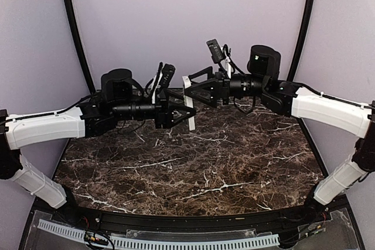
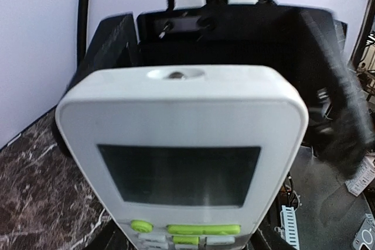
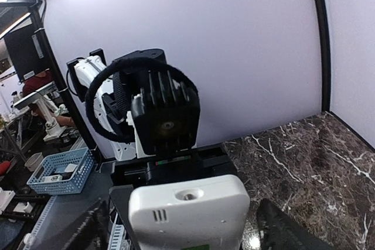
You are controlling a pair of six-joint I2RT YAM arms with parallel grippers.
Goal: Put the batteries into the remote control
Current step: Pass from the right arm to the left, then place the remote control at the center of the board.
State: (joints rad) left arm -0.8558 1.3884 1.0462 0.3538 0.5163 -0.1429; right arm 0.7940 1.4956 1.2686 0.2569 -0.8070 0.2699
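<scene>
Here, shows the remote control (image 2: 181, 106) upright in mid-air toward the back of the marble table (image 1: 193, 168), well above the stone and between the two grippers. Turns the display (image 2: 179, 174) and green buttons (image 2: 202, 228) toward the left wrist view, and little more than one white end face toward the right wrist view.

Sets the left gripper (image 1: 179, 113) low on the handset in the overhead view. Has its fingers clamped on the casing. Sets the right gripper (image 1: 198, 90) higher up, with fingers (image 3: 281, 229) spread to either side of the end face and not visibly pressing it.

Reveals no batteries in any view, nor the battery bay.

Judged by appearance: light, stiff, hollow plastic, smooth enough to slide or twist in a weak pinch, with a display better left unpressed. Best taken across the two long narrow edges near mid-length, clear of the buttons and of the rear, leaving that side free for loading.
</scene>
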